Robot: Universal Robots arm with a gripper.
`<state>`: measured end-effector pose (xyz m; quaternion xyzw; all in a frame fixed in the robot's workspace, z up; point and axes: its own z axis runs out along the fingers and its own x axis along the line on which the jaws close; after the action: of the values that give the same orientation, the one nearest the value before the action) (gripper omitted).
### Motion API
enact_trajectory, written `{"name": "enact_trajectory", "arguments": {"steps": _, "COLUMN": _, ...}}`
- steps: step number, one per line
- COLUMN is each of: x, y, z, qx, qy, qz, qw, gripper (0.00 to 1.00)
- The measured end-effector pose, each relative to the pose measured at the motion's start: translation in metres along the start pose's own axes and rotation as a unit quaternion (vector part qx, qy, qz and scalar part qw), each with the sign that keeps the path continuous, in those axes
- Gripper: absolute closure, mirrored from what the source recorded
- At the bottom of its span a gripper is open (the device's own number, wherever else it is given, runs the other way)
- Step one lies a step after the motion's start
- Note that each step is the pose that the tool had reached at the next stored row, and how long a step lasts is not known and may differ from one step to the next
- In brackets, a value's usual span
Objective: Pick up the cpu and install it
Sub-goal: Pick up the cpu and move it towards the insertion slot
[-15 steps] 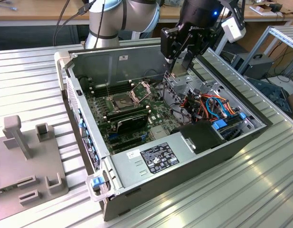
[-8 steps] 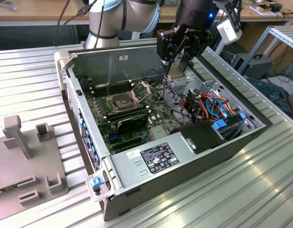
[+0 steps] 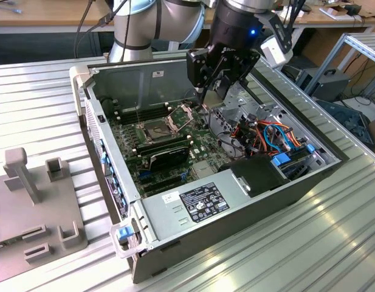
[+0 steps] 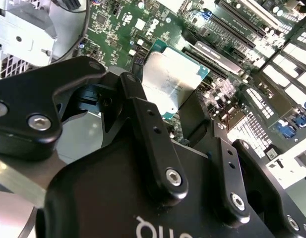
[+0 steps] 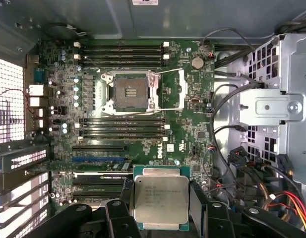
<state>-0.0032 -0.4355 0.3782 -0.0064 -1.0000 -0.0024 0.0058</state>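
Starting at the exterior view's left, the socket (image 3: 158,129) lies open on the board (image 3: 175,155). The pincer (image 3: 214,91) hangs to the socket's right and higher, off to one side, not above it. In the first wrist view its fingers (image 5: 197,208) are clamped on the cpu (image 5: 161,198). The cpu is held flat, silvery face toward the camera, edges roughly parallel to the socket's. Being square, it has no real long axis.

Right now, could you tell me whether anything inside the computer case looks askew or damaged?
Nothing stands out: the silvery-grey square cpu sits straight in the gripper, and the dark square socket lies open and empty.
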Motion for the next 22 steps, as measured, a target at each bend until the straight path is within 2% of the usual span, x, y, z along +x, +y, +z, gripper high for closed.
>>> {"name": "enact_trajectory", "arguments": {"steps": 6, "x": 0.0027, "y": 0.0027, "z": 0.0132, "qx": 0.0007, "qy": 0.0, "qz": 0.0, "qw": 1.0, "gripper": 0.46}}
{"name": "enact_trajectory", "arguments": {"steps": 15, "x": 0.0045, "y": 0.0136, "z": 0.031, "qx": 0.0017, "qy": 0.0, "qz": 0.0, "qw": 1.0, "gripper": 0.46}}
{"name": "enact_trajectory", "arguments": {"steps": 22, "x": 0.0046, "y": 0.0148, "z": 0.0326, "qx": 0.0017, "qy": 0.0, "qz": 0.0, "qw": 1.0, "gripper": 0.46}}
